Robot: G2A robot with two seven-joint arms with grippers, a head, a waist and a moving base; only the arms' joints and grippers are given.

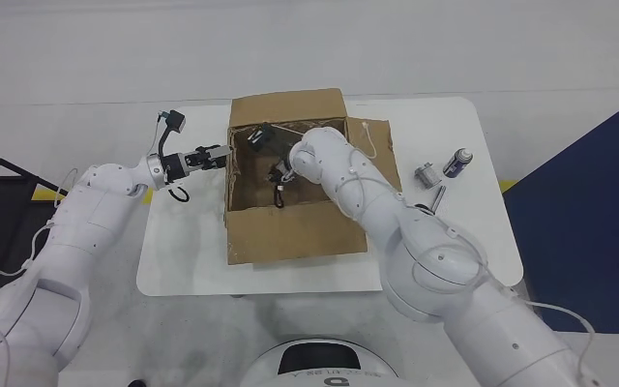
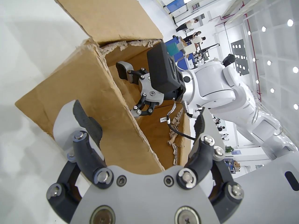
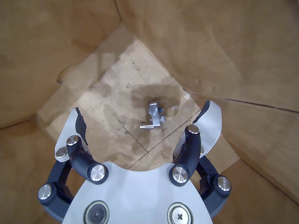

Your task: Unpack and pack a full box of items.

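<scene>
Cardboard box (image 1: 290, 237) floor holds a small metal part (image 3: 153, 116). Right gripper (image 3: 143, 113) hangs spread wide above it (nothing held): drop straight, pinch its middle. Left gripper (image 2: 139, 113), spread too, straddles the wall.

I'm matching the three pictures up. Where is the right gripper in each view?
Top view: the right gripper is near the middle, down inside the box.
Left wrist view: farther off at the centre, open, inside the box.
Right wrist view: in the foreground, open, above the box floor.
Shared landmark: the box.
</scene>
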